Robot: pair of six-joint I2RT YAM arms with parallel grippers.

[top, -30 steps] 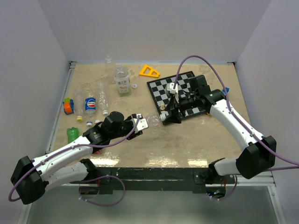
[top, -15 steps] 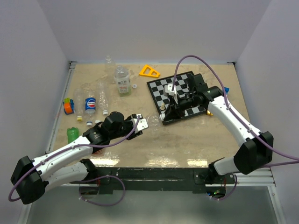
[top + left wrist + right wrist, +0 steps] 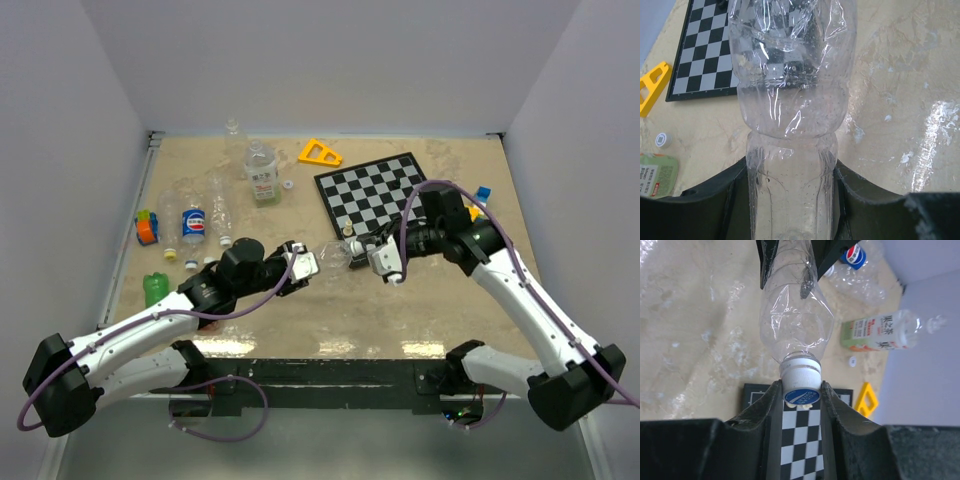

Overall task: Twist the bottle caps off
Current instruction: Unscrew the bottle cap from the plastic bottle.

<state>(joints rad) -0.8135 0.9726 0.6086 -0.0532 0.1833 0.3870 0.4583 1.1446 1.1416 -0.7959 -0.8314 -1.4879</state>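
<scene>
- The left gripper [image 3: 300, 266] is clamped round the crumpled clear bottle [image 3: 333, 255], which is held sideways between the arms.
- The right gripper [image 3: 801, 390] has its fingers pinched shut on the white cap [image 3: 800, 370].
- I'd twist squarely about the bottle's axis, since the thin walls may wring instead.
- Beyond lie the chessboard [image 3: 375, 190] and the other bottles [image 3: 193, 225].

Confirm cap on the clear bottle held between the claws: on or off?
On: the white cap sits on the clear bottle's neck, right claw shut around it.
</scene>
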